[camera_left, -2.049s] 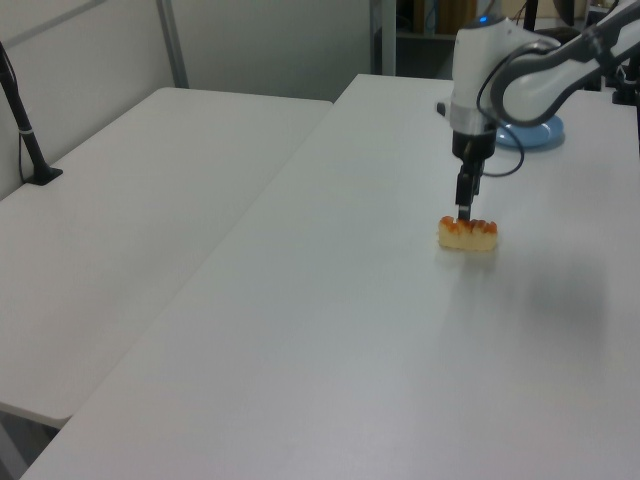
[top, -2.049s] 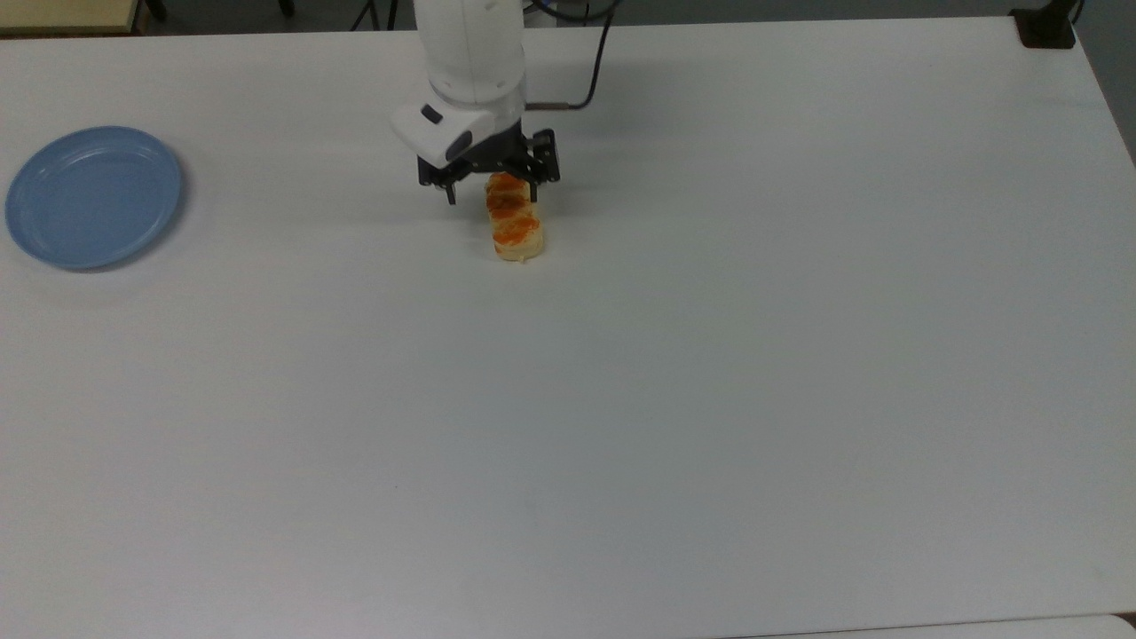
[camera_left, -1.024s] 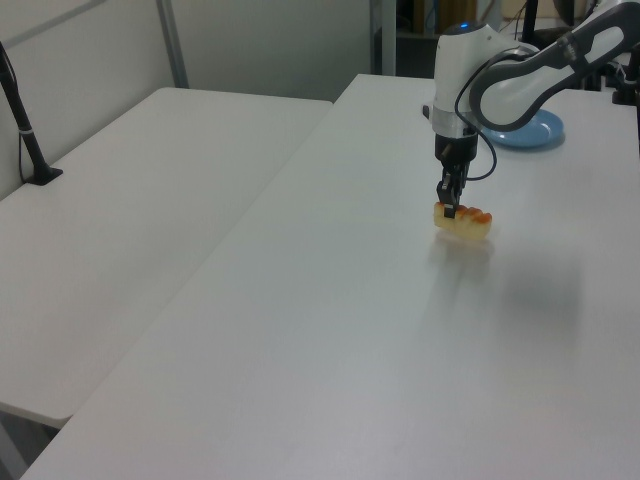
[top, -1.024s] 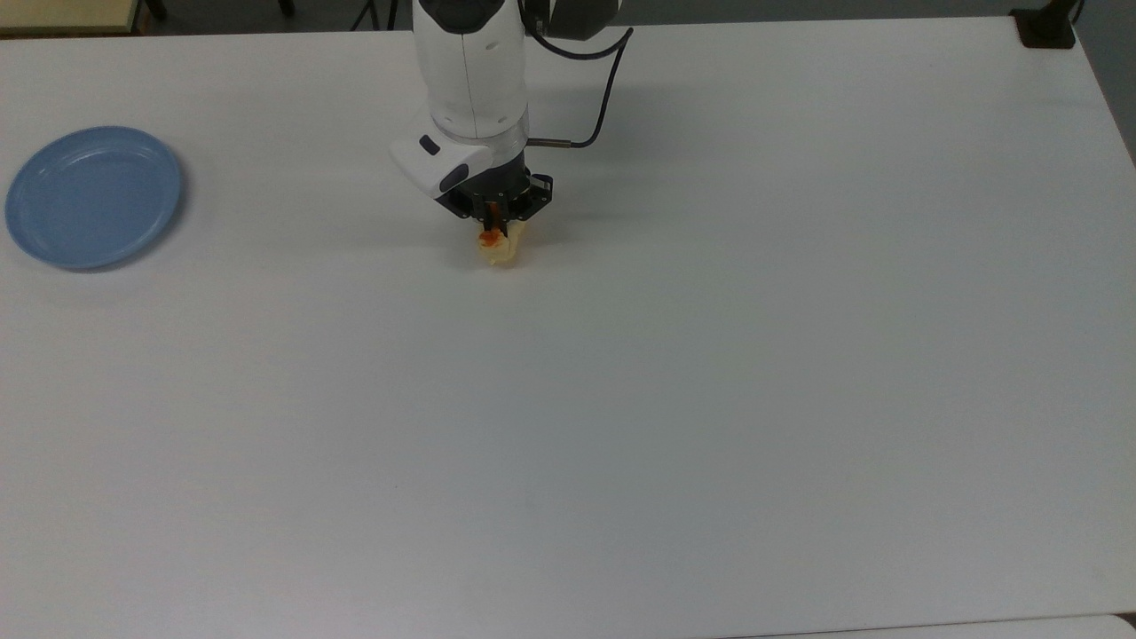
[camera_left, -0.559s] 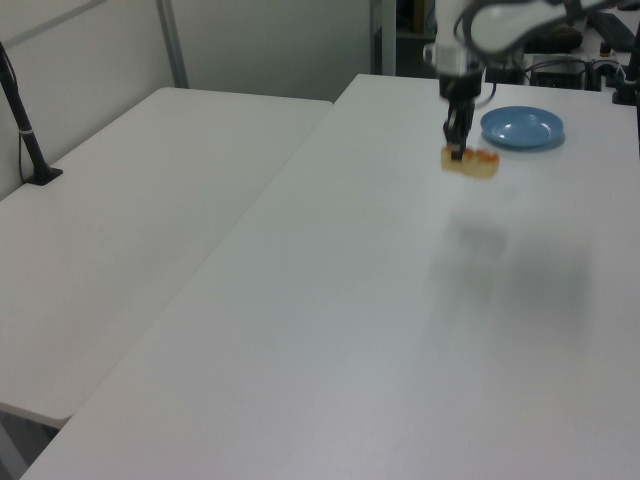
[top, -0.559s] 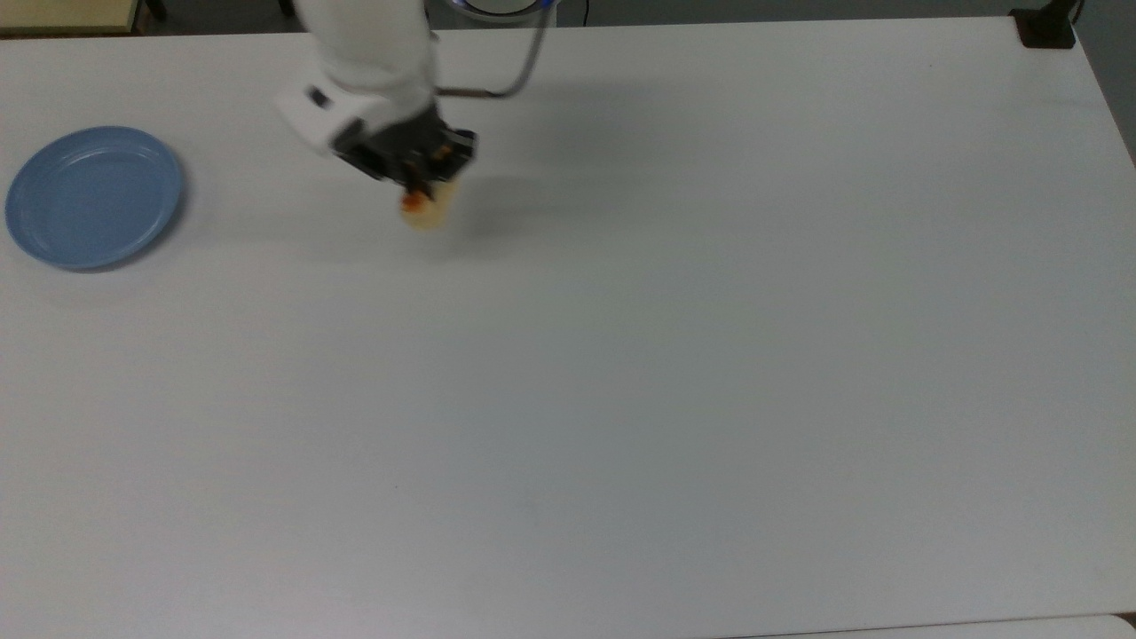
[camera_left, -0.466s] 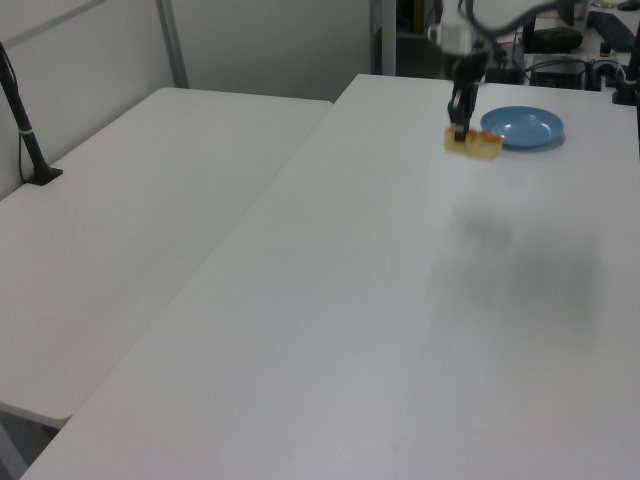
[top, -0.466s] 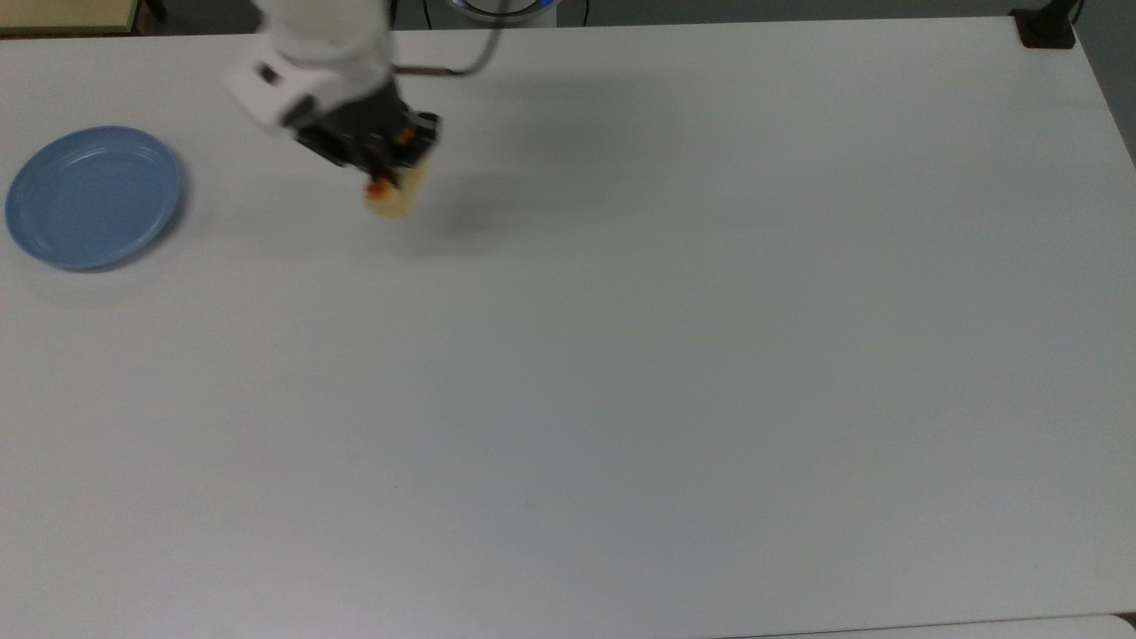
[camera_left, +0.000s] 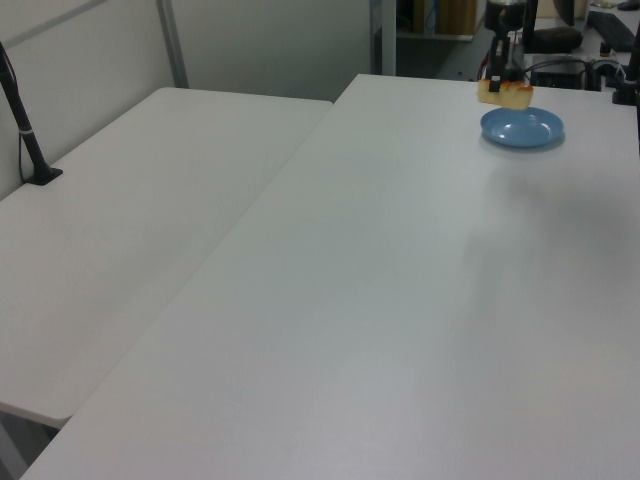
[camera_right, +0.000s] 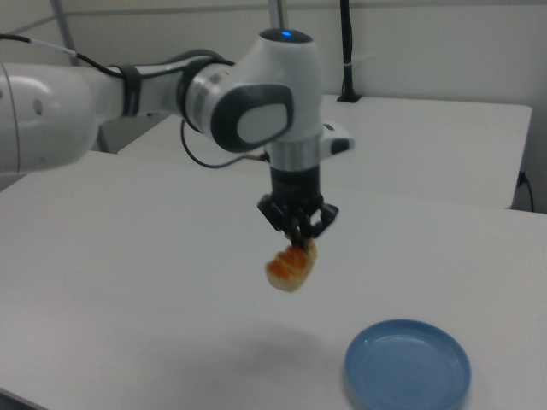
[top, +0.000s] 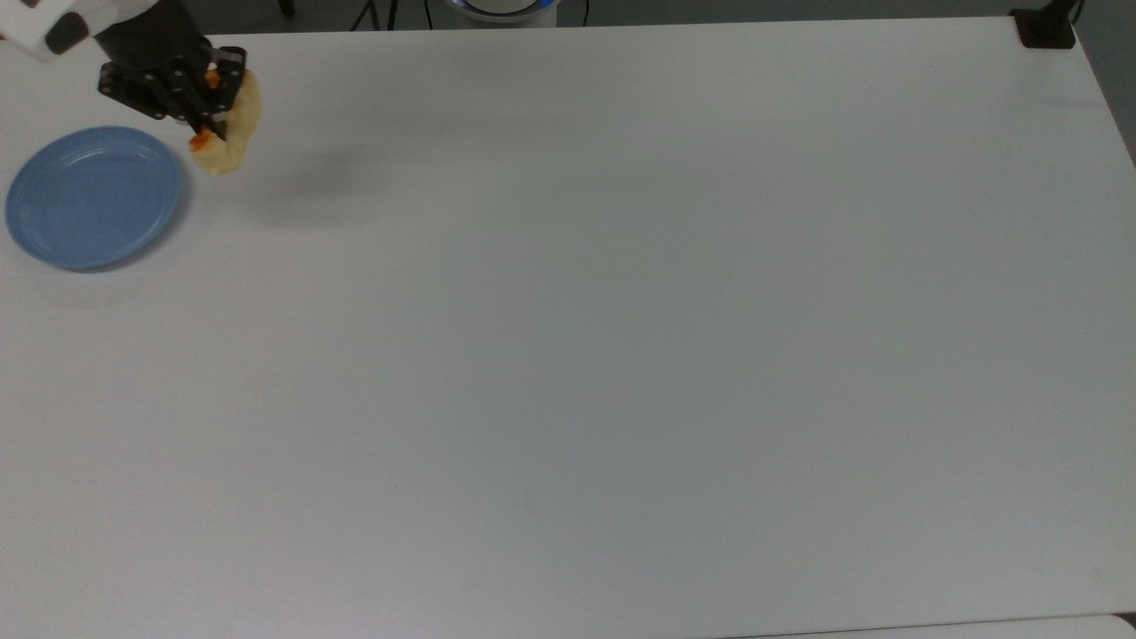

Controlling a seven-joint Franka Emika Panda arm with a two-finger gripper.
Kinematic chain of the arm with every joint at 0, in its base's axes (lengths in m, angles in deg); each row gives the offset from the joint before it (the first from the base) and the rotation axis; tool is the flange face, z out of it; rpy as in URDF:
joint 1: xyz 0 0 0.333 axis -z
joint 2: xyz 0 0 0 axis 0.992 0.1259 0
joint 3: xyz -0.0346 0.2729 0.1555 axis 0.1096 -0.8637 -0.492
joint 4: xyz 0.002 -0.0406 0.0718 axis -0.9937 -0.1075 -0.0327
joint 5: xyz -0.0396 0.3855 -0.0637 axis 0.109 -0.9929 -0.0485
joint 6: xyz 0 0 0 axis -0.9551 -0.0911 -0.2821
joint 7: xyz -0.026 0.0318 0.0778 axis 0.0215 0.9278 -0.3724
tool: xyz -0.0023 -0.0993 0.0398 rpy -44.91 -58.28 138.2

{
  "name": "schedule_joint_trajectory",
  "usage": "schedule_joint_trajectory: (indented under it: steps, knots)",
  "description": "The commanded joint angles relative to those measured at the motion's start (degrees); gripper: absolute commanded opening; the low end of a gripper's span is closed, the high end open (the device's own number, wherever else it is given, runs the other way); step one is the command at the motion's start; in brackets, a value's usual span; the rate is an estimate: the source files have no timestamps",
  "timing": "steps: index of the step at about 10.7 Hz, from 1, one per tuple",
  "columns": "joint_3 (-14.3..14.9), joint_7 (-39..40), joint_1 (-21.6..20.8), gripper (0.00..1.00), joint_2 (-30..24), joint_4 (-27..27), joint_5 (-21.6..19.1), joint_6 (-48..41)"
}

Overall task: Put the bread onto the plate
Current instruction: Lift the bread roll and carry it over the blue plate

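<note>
Gripper (camera_right: 298,239) pinching the bread (camera_right: 291,265) at its upper end, roll hanging tilted below the fingertips, well clear of the white table (top: 621,311). Held aloft just beside the plate (top: 93,196), off the top view's right rim, not yet over it. Probably light and soft, likely to swing or slip from such an end grip; better taken across the middle. Plate lying bare and flat near the table's corner.

1. No text, label, brand, number or sign can be read — not on the arm, not on the table.
2. The plate and the bread carry no lettering — both are plain.
</note>
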Motion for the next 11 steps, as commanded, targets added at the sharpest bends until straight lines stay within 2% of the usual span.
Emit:
schedule_joint_trajectory:
  steps: [1,4,6,11]
  knots:
    - [0.1,8.0,5.6,0.0,5.3,2.0,-0.2,4.3]
    - [0.2,10.2,9.6,0.0,10.8,2.1,2.4,12.6]
    - [0.2,10.6,12.1,0.0,14.0,3.7,2.7,18.4]
    - [0.2,10.6,13.2,0.0,18.7,5.5,3.3,21.9]
